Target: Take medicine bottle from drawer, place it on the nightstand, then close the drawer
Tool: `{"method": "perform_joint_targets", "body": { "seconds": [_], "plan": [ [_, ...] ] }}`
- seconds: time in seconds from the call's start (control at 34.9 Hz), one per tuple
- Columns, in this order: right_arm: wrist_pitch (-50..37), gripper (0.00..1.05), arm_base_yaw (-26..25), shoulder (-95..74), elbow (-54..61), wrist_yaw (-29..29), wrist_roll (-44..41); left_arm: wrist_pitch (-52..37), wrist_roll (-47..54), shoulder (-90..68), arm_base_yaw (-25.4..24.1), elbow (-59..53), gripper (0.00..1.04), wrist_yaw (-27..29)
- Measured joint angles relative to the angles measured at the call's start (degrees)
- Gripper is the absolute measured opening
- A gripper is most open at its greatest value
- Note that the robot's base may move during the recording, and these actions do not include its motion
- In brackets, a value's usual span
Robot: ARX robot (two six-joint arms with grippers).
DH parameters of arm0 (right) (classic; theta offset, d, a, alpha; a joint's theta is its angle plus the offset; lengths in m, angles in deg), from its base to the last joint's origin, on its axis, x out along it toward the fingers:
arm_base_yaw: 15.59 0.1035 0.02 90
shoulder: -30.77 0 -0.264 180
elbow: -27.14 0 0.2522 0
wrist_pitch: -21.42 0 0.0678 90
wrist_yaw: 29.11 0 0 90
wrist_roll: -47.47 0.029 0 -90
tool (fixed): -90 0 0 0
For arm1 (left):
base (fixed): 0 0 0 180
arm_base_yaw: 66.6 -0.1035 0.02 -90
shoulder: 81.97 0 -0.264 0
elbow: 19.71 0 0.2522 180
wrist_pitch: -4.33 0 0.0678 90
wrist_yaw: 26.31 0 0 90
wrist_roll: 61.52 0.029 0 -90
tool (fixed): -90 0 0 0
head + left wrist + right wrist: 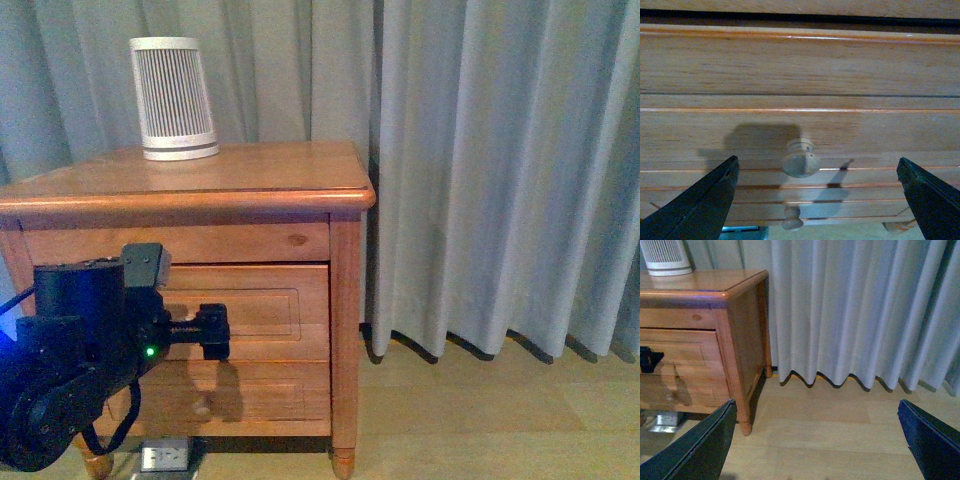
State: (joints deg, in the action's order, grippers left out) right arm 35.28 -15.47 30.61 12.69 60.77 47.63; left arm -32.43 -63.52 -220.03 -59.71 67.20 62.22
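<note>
At the far left of the front view the black left arm [80, 370] reaches in front of the nightstand [345, 300], and the left gripper [212, 332] sits just before the upper drawer [270, 300]. The left wrist view shows its two fingers [705, 200] spread wide, with the drawer's round knob [800, 157] between them and touching neither. The arm covers the left part of the drawer front and throws a shadow over the lower drawer [270, 395], whose own knob [791, 217] sits lower down the front. That makes two drawers and two knobs, and both drawers are closed.

The medicine bottle shows in no view.

On the tabletop [250, 175], towards its left rear, stands one white slatted cone [175, 98], upright. One pale socket box [165, 455] lies on the floor under the nightstand, between the two visible turned feet [343, 462].

Right of the nightstand, grey curtains [500, 170] hang in folds down to the wooden floor [500, 420].

The right gripper [816, 405] hangs over bare floor, well apart from the nightstand. Its two fingers [695, 450] are spread wide and hold nothing.
</note>
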Motion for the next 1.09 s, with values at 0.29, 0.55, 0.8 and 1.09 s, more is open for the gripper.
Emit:
{"method": "perform_joint_targets", "body": {
  "seconds": [0.29, 0.55, 0.8, 1.09],
  "plan": [
    [0.0, 0.98, 0.0, 0.0, 0.0, 0.0, 0.0, 0.3, 0.0, -2.8, 0.9, 2.8, 0.98, 0.2],
    [0.0, 0.98, 0.0, 0.0, 0.0, 0.0, 0.0, 0.6, 0.0, -4.6, 1.3, 4.6, 0.98, 0.6],
    [0.0, 0.98, 0.0, 0.0, 0.0, 0.0, 0.0, 1.6, 0.7, -6.1, 1.2, 7.6, 0.98, 1.4],
    [0.0, 0.98, 0.0, 0.0, 0.0, 0.0, 0.0, 1.6, 3.3, -7.6, 0.7, 8.6, 0.98, 1.5]
  ]
}}
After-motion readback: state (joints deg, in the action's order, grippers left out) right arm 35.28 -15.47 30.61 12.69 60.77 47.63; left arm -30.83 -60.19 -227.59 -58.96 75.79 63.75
